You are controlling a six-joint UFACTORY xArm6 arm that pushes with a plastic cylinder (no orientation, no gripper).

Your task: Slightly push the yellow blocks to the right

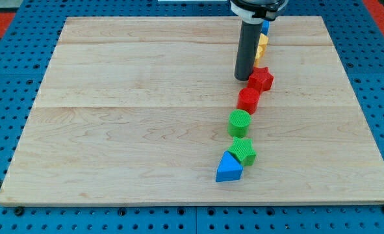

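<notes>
Two yellow blocks (262,47) sit near the view's top, partly hidden behind my rod, so their shapes are unclear. My tip (243,78) rests on the board just left of the red star (262,79) and below-left of the yellow blocks. A small blue block (266,27) lies above the yellow ones, mostly hidden.
A line of blocks runs down from the red star: a red cylinder (248,100), a green cylinder (239,122), a green star (242,150) and a blue triangle (229,168). The wooden board (127,117) lies on a blue pegboard (3,97).
</notes>
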